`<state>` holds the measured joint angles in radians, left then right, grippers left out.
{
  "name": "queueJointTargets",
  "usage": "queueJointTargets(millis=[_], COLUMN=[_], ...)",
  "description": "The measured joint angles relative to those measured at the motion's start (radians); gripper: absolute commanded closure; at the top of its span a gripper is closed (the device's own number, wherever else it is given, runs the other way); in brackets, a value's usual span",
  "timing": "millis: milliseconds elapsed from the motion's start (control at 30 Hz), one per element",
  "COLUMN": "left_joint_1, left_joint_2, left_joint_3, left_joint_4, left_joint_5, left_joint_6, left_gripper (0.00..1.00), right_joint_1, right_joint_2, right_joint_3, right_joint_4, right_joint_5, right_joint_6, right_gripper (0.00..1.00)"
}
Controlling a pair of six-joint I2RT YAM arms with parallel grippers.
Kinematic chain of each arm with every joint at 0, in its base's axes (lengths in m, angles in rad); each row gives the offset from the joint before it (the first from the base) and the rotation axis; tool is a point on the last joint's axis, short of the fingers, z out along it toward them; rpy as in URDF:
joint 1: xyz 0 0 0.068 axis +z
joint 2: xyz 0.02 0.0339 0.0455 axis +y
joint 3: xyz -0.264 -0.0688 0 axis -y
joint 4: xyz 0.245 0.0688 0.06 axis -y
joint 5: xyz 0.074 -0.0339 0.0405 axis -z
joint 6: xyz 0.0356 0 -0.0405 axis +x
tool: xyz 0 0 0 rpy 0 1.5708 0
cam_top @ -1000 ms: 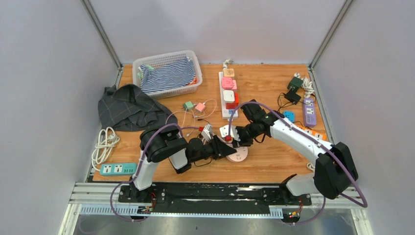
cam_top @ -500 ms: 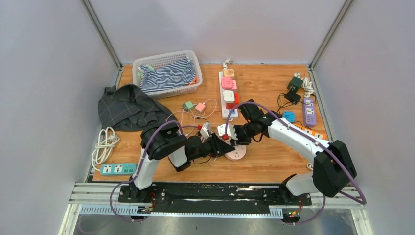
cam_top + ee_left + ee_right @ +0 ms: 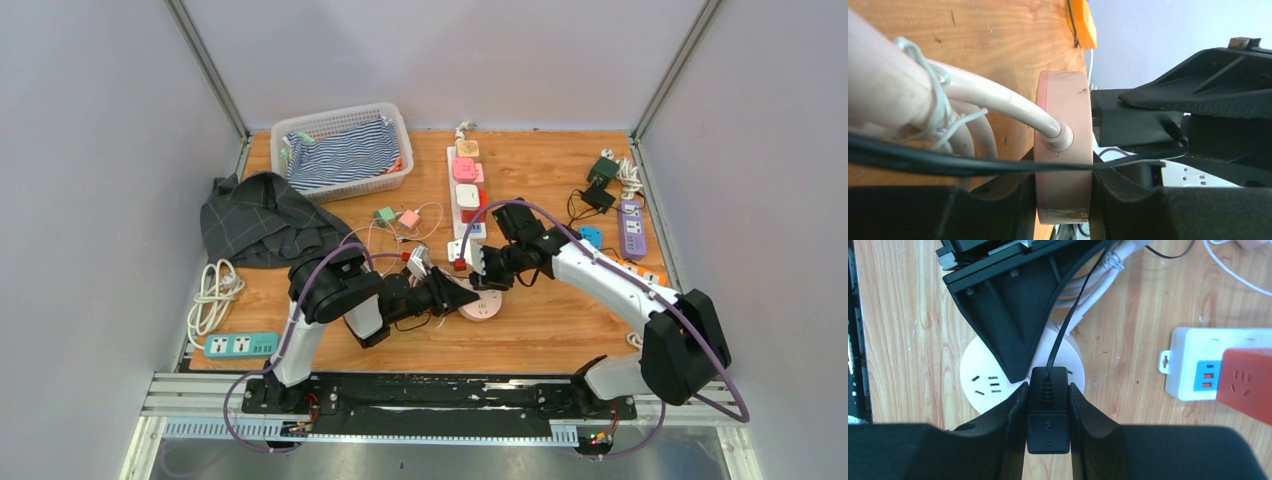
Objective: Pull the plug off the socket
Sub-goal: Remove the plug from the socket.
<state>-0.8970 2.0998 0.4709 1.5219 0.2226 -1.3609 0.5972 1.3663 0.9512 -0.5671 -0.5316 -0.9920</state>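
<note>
Left claw (image 3: 1063, 197) clamps the round socket (image 3: 980, 382) by its rim, near the surface's (image 3: 560, 335) middle. Right claw (image 3: 1048, 427) pinches the black plug (image 3: 1048, 405) directly over the socket; whether it's seated is unclear.

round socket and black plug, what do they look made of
The round socket looks like hard plastic: smooth matte white top, pink rim. The black plug is probably moulded plastic, satin, with embossed lettering and a ribbed, rubbery-looking cord collar.
</note>
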Motion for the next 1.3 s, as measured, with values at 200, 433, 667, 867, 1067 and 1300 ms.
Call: queueJointTargets(millis=[200, 433, 667, 867, 1067, 1300], left_joint_1=[0.005, 0.005, 0.006, 0.006, 0.006, 0.006], left_joint_2=[0.007, 0.029, 0.024, -0.041, -0.088, -0.111], left_joint_3=[0.007, -0.007, -0.006, -0.035, -0.059, -0.092], left_joint_4=[0.003, 0.000, -0.003, -0.013, -0.013, -0.013], left_joint_5=[-0.008, -0.004, 0.018, 0.029, 0.069, 0.130], left_joint_6=[0.005, 0.030, 0.075, 0.146, 0.203, 0.256], left_gripper=[1.00, 1.00, 0.74, 0.46, 0.38, 0.33], right_joint_1=[-0.035, 0.013, 0.011, -0.057, -0.148, -0.191], right_joint_2=[-0.041, -0.073, -0.069, -0.064, -0.067, -0.067], right_joint_3=[-0.004, -0.004, -0.004, -0.004, -0.004, -0.004], right_joint_4=[0.002, -0.130, -0.101, -0.064, -0.034, -0.014], right_joint_5=[-0.041, -0.235, -0.181, -0.153, -0.156, -0.156], right_joint_6=[0.025, -0.159, -0.097, -0.023, 0.030, 0.077], right_gripper=[1.00, 1.00, 1.00, 1.00, 1.00, 1.00])
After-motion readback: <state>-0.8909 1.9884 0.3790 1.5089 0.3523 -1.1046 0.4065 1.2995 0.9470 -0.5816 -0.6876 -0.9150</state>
